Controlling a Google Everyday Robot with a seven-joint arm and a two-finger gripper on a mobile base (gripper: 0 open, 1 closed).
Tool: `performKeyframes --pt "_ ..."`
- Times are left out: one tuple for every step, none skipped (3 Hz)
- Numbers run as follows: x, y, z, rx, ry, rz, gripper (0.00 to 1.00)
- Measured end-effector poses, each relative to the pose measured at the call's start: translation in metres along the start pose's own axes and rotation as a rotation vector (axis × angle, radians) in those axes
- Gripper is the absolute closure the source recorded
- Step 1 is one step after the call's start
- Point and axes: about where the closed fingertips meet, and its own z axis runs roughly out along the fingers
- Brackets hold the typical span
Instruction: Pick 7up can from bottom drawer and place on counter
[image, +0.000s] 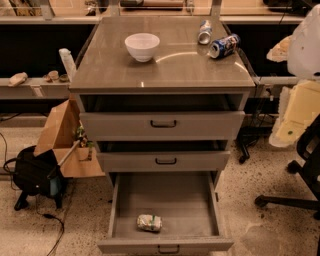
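Counter (165, 75): bowl (142, 46) left of centre, toward the rear; rear can (204, 31) and front can (223, 46) side by side near the rear-right corner.
Bottom drawer (116, 210), pulled out: 7up can (149, 222) inside, near the front edge, left of centre.
Gripper (295, 117): perhaps the shape beyond the counter's right edge.

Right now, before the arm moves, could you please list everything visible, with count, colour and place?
7up can: one, whitish with green, lying in the open bottom drawer, grey.
bowl: one, white, on the counter, grey-brown.
blue can: one, lying on the counter's far right.
silver can: one, next to the blue one.
upper drawers: two, grey, slightly open.
cardboard box: one, brown, floor left of the cabinet.
bag: one, black, beside the box.
chair: one, black, right edge.
gripper: one, cream, right edge, beside the cabinet.
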Motion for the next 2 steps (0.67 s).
performKeyframes --pt "-0.019 0.004 0.004 -0.002 -0.023 -0.025 0.0" --pt "-0.039 0.008 0.01 -0.005 -0.046 -0.04 0.0"
